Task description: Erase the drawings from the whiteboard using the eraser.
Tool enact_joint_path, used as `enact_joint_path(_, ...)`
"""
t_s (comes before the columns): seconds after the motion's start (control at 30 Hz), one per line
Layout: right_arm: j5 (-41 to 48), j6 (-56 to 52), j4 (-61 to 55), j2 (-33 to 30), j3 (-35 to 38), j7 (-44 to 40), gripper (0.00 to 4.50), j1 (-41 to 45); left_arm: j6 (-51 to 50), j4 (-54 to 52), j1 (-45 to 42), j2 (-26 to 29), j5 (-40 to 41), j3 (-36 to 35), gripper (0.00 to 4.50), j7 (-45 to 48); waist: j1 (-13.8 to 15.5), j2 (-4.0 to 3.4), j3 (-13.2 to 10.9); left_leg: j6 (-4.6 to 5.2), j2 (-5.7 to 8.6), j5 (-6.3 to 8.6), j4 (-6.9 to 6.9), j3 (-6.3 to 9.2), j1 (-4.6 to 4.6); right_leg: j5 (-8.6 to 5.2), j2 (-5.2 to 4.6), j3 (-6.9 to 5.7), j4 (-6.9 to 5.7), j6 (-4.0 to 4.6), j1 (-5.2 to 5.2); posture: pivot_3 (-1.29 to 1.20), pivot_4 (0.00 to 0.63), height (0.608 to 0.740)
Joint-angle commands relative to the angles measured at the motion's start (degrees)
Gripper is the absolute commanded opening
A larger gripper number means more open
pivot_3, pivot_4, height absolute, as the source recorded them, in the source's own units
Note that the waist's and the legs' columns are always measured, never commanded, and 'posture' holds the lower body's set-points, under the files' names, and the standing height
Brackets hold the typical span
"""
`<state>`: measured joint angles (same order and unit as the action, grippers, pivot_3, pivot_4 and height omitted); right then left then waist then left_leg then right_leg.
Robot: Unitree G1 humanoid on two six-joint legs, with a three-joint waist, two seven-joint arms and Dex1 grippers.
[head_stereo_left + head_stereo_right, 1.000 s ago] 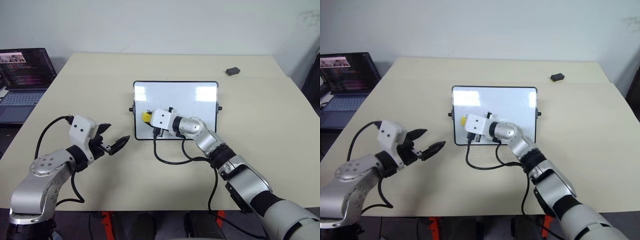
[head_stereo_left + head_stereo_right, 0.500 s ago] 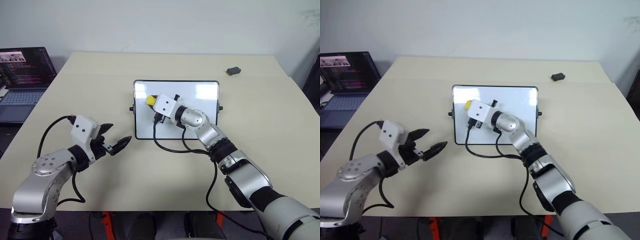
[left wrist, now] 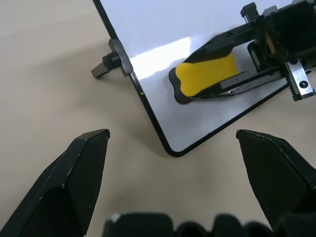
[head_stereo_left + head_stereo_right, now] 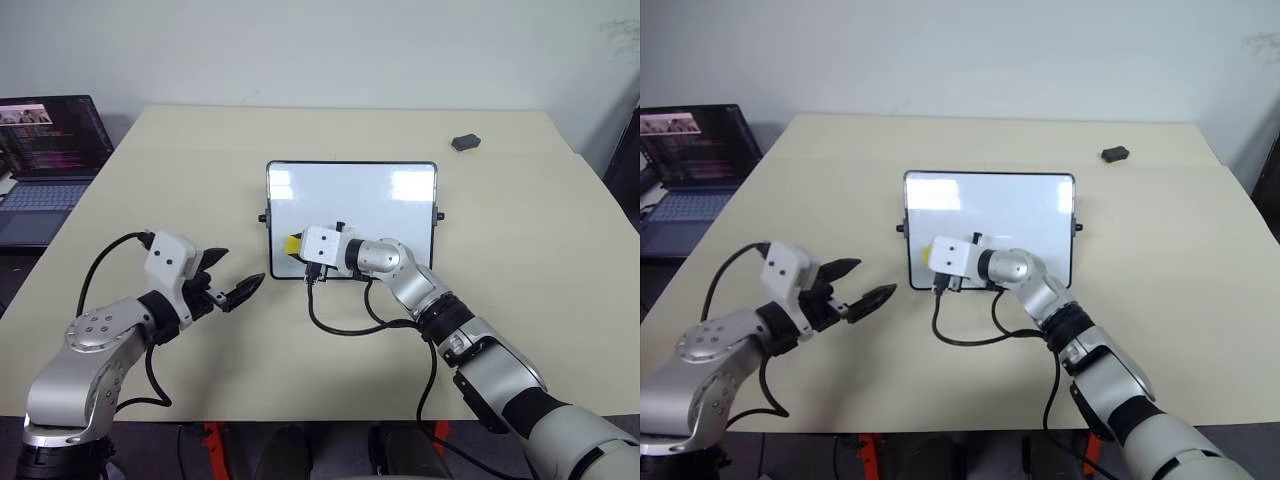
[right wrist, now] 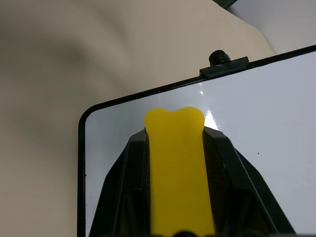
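Observation:
The whiteboard (image 4: 380,200) lies flat in the middle of the table, black-framed, with a knob on each side. My right gripper (image 4: 293,246) is shut on the yellow eraser (image 4: 291,244) and presses it on the board's near-left corner. The right wrist view has the eraser (image 5: 177,158) clamped between both black fingers (image 5: 121,182), close to the rounded corner of the frame. The drawings are out of view; the bare board surface is plain white with glare. My left gripper (image 4: 243,266) hovers open over the table to the left of the board, holding nothing, and faces the eraser (image 3: 205,76).
An open laptop (image 4: 45,150) sits off the table's left side. A small dark grey lump (image 4: 465,142) lies at the far right of the table. My right arm's black cable (image 4: 335,322) loops on the table just in front of the board.
The right gripper swept the eraser from the near-left corner up to the far-left part of the board and back down to the near-left corner. The left arm stayed put.

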<state>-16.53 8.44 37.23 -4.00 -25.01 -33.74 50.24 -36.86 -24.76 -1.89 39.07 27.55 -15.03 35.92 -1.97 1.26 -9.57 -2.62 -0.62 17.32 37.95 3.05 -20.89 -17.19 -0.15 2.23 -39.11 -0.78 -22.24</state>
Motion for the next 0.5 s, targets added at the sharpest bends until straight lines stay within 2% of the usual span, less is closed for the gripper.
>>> enact_joint_path(0.03, 2.16, 0.82, -0.04, 0.52, 5.91, 6.94, 1.11, 3.33, 1.47, -0.54, -0.6, 0.13, -0.12, 0.0, 4.5, 0.36, 0.03, -0.01, -0.02, 0.0, 0.0, 0.0, 0.0, 0.0, -0.01, 0.0, 0.0, 0.0, 0.0, 0.0, 0.0, 0.0, 0.15, 0.74)
enact_joint_path(0.23, 6.92, -1.08, -4.16, 1.92, 11.16, 8.97, 1.11, 3.25, 1.69, -0.61, -0.76, -0.09, 0.14, 0.52, 4.5, 0.64, 0.01, 0.0, -0.02, 0.0, 0.0, 0.01, -0.06, -0.04, -0.08, -0.02, 0.0, 0.03, 0.13, 0.0, -0.05, 0.0, 0.15, 0.74)
enact_joint_path(0.43, 11.89, -10.47, -19.44, -0.2, 14.39, 6.25, 1.11, -2.65, 2.24, -1.22, -2.0, -0.85, 1.76, 1.43, 4.5, 2.42, 0.09, -0.01, -0.03, -0.01, -0.02, 0.02, -0.06, -0.03, -0.39, -0.03, 0.0, 0.01, 0.16, -0.01, -0.3, 0.0, 0.15, 0.74)
enact_joint_path(0.5, 13.44, -16.15, -27.94, -2.69, 16.21, 5.63, 1.11, -7.02, 2.07, -1.65, -3.35, -0.63, 2.86, 2.46, 4.5, 3.92, 0.24, -0.01, -0.02, -0.01, -0.01, 0.02, -0.03, -0.03, -0.54, -0.03, -0.01, 0.02, 0.15, -0.01, -0.43, 0.0, 0.15, 0.74)
